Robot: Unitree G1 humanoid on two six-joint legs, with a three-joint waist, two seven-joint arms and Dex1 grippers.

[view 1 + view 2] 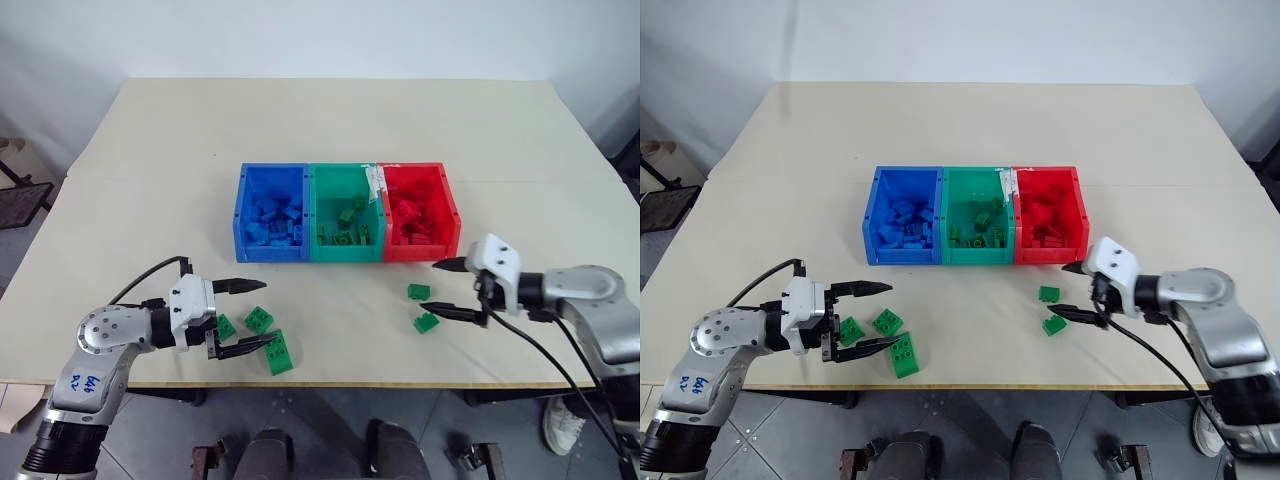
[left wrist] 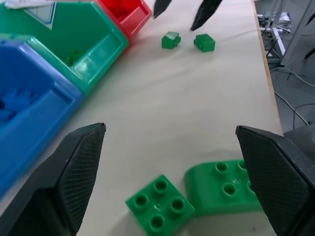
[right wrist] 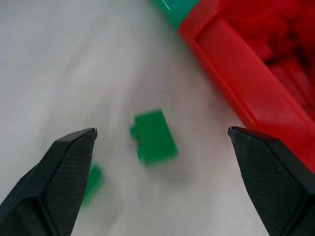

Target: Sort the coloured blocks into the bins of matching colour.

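we've got the bins (image 1: 345, 215) mid-table | left gripper (image 1: 240, 315) fingers spread wide, empty, by three green blocks (image 1: 259, 319) near blue bin's corner | right gripper (image 1: 455, 290) spread too, beside two blocks (image 1: 418, 292) below red bin

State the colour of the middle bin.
Green, clearest in the left eye view.

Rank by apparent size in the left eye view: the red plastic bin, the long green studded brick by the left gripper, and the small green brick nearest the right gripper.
1. Red plastic bin
2. Long green studded brick
3. Small green brick
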